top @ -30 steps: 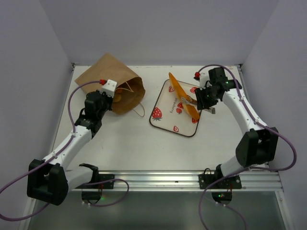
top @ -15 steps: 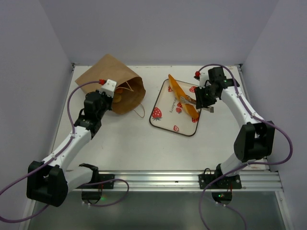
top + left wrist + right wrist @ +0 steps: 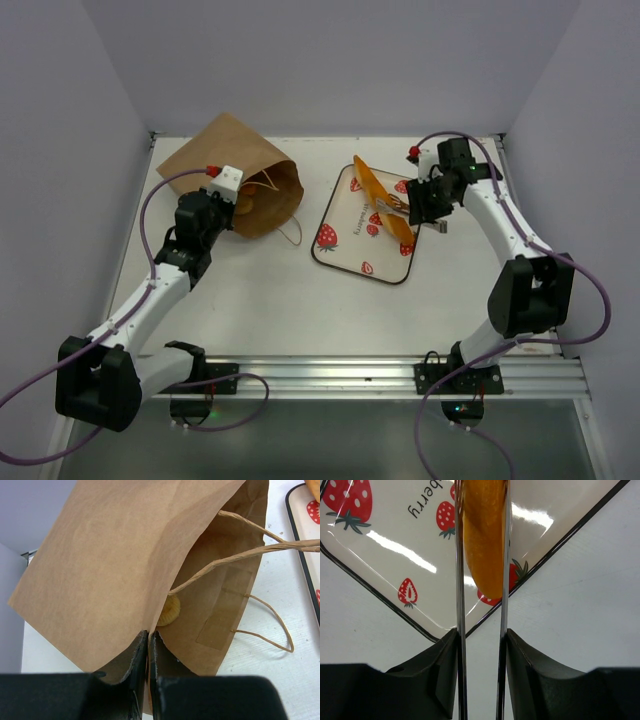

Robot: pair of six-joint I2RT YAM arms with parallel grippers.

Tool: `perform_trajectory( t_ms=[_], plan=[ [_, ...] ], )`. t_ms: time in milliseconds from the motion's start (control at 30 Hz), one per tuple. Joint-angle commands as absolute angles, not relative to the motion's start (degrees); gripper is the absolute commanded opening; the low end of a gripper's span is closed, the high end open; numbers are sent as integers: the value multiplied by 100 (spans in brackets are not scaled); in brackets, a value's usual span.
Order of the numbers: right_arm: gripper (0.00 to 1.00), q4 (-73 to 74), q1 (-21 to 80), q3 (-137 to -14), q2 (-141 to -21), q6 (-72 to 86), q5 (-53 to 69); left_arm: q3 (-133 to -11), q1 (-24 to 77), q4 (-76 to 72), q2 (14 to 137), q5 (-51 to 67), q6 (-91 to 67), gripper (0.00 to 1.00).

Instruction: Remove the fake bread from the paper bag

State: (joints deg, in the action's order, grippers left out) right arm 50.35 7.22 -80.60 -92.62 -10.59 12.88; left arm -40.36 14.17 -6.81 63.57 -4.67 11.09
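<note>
Orange baguette point(image 3: 485, 540) between tong arms point(image 3: 460, 580), tip over strawberry tray point(image 3: 395, 555) edge.

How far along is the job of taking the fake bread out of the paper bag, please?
Done: the baguette is out, on the strawberry tray. In hand: the right fingers hold metal tongs whose arms straddle it; whether they grip it, I cannot tell. The left fingers pinch the wall of the paper bag. Left: at least one roll shows inside the bag.

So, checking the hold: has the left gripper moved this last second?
No. The left gripper stays put on the paper bag rim, unmoved against the tray.
</note>
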Motion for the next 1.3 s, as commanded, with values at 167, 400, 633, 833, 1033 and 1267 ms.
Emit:
perform_trajectory(
  t_ms=[167, 400, 633, 833, 1033, 1267],
  plan=[
    [46, 4781, 686, -8596, -8886, -1107, 1555, -3981, 1433, -1046, 6205, -387, 1011, 9],
    [48, 4781, 686, -8640, -8833, -1178, 1608, -3973, 1433, -1046, 6188, -378, 1011, 9],
    [47, 4790, 685, -8710, -8692, -1371, 1845, -3973, 1433, -1046, 6179, -369, 1002, 9],
    [47, 4773, 686, -8692, -8648, -1477, 2056, -3973, 1433, -1046, 6170, -369, 1002, 9],
    [46, 4825, 694, -8675, -8701, -1564, 2214, -3973, 1433, -1046, 6152, -360, 1002, 9],
    [44, 4975, 1317, -8596, -8675, -2012, 2944, -3981, 1433, -1046, 6144, -343, 967, 9]
  ],
)
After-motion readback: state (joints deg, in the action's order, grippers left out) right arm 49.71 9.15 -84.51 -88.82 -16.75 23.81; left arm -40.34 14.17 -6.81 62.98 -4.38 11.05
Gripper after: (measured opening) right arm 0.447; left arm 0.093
